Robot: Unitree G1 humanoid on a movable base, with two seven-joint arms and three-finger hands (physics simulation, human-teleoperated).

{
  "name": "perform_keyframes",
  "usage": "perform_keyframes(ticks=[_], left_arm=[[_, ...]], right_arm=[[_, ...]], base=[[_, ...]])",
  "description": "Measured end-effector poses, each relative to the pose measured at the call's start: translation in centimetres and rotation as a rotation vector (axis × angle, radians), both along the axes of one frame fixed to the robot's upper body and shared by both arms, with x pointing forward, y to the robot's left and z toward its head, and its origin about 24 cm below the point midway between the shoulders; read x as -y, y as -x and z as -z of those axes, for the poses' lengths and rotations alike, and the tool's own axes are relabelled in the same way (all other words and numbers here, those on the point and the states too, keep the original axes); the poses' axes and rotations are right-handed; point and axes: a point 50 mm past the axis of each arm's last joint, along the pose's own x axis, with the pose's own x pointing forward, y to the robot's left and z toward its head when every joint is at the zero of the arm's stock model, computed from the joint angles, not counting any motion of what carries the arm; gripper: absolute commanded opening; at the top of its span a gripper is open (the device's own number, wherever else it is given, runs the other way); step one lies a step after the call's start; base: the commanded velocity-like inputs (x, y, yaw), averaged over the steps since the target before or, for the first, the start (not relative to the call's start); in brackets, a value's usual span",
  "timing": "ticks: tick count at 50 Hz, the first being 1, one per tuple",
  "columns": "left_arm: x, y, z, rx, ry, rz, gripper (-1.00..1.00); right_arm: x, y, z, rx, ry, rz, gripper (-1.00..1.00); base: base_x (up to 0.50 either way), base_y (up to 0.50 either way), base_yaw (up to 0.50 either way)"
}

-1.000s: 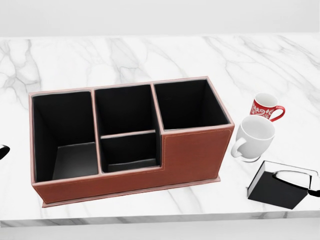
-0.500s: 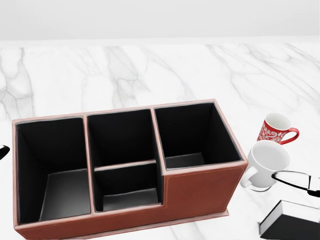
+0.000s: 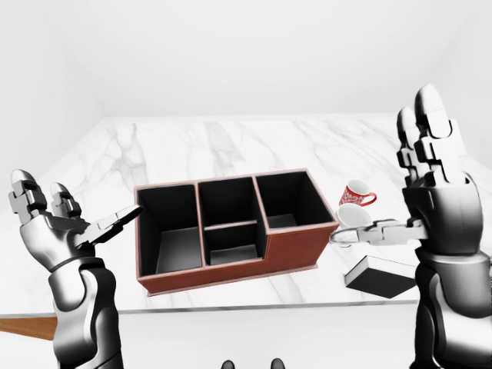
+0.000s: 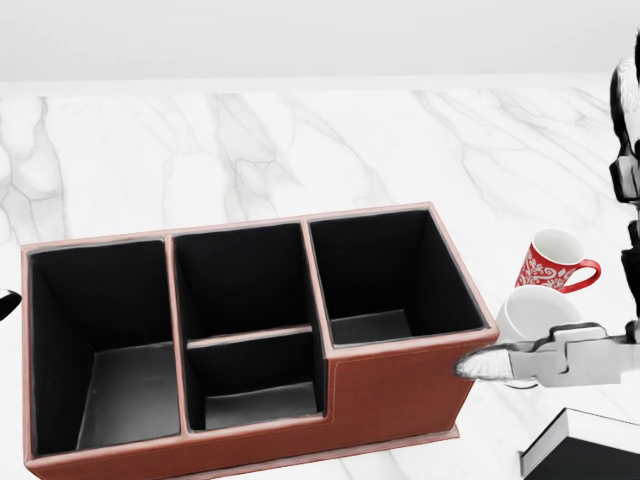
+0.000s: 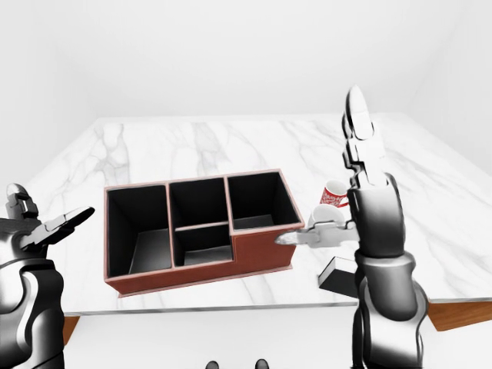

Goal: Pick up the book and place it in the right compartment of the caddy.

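Right hand (image 3: 430, 192) is raised w/ fingers spread, empty, above the book (image 3: 382, 275), so we're pre-grasp; next it must drop onto the book, then caddy (image 4: 400, 385) right compartment.

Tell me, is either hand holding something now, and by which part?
Nothing is held. The left hand and the right hand are both open in the air; the book lies on the table, untouched.

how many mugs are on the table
2. The red patterned mug stands to the right of the caddy; the white mug sits just below it in the head view, partly behind the right hand.
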Motion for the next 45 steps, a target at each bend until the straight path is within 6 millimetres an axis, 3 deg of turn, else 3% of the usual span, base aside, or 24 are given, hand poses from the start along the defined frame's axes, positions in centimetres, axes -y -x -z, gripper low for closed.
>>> perform_keyframes(ticks=[5, 7, 13, 26, 45], left_arm=[[-0.1, 0.0, 0.1, -0.003, 0.002, -0.001, 1.00], [-0.1, -0.1, 0.1, -0.003, 0.003, -0.001, 1.00], [-0.2, -0.1, 0.2, -0.005, 0.005, -0.003, 1.00], [-0.3, -0.2, 0.3, -0.007, 0.006, -0.004, 1.00], [-0.4, -0.2, 0.5, -0.008, 0.007, -0.004, 1.00]], right_arm=[[-2.6, 0.2, -2.1, 0.030, 0.386, -0.062, 1.00], [-2.0, 0.3, -2.0, -0.017, 0.479, -0.020, 1.00], [1.4, 0.8, 1.2, -0.336, 0.641, 0.153, 1.00], [6.1, 2.6, 3.5, -0.571, 0.654, 0.478, 1.00], [8.4, 2.8, 6.0, -0.742, 0.637, 0.560, 1.00]], base=[[0.00, 0.00, 0.00], [0.00, 0.00, 0.00], [0.00, 0.00, 0.00], [0.00, 0.00, 0.00], [0.00, 0.00, 0.00]])
